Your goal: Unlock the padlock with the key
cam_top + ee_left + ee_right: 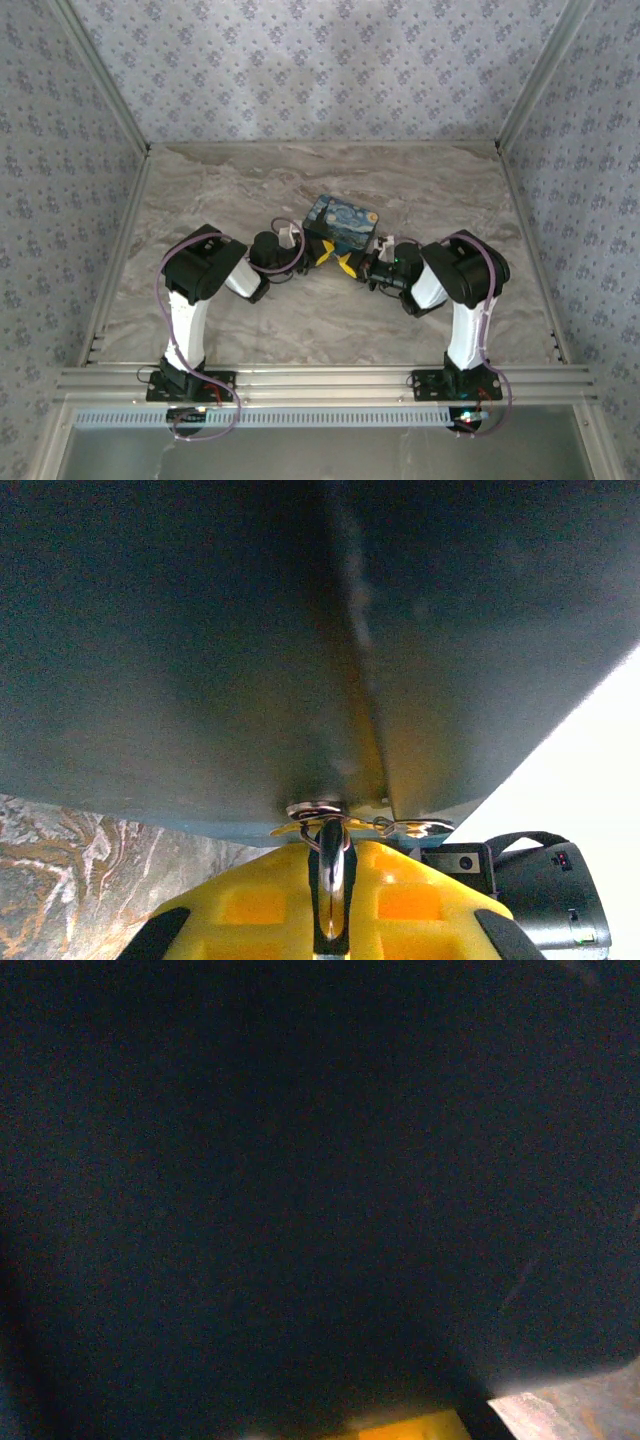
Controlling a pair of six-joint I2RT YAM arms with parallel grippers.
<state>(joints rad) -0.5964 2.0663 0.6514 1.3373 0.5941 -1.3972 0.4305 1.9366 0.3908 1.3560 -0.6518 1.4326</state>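
Padlock, apparently, pinched in left gripper against box.

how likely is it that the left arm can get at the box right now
Likely yes: the left arm has its fingers right at the near edge of the box, shut on a small metal piece there, with nothing between.

A box sits near the middle of a table, with walls on the left, right and far sides. The left gripper and the right gripper meet side by side just in front of the box. At the box's near edge, a padlock hangs between the left gripper's fingers.
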